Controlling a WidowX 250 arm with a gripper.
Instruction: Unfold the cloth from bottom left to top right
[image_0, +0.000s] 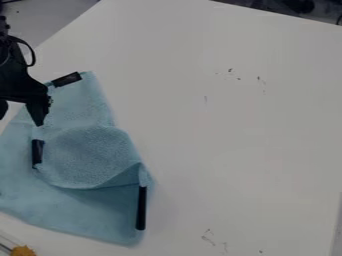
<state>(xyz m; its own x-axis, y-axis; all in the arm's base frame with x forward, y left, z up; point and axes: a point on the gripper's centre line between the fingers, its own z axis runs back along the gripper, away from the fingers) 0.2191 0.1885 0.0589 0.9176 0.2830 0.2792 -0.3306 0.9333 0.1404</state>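
My gripper (21, 111) is at the left edge of the camera view, over the upper left part of the blue cloth (80, 212). Its two fingers stand apart, with no cloth visibly pinched between them. The cloth lies on the left side of the table, with a rounded flap (90, 152) folded over its middle. Dark strips mark the cloth at its top corner (67, 79), at the flap's left end (37, 152) and at the lower right (141, 207). Part of the cloth's upper left edge is hidden behind the gripper.
The white table (227, 135) extends to the right of the cloth and bears a few small dark marks. A yellow-orange object (23, 250) sits at the bottom left corner. Dark items stand beyond the table's top right edge.
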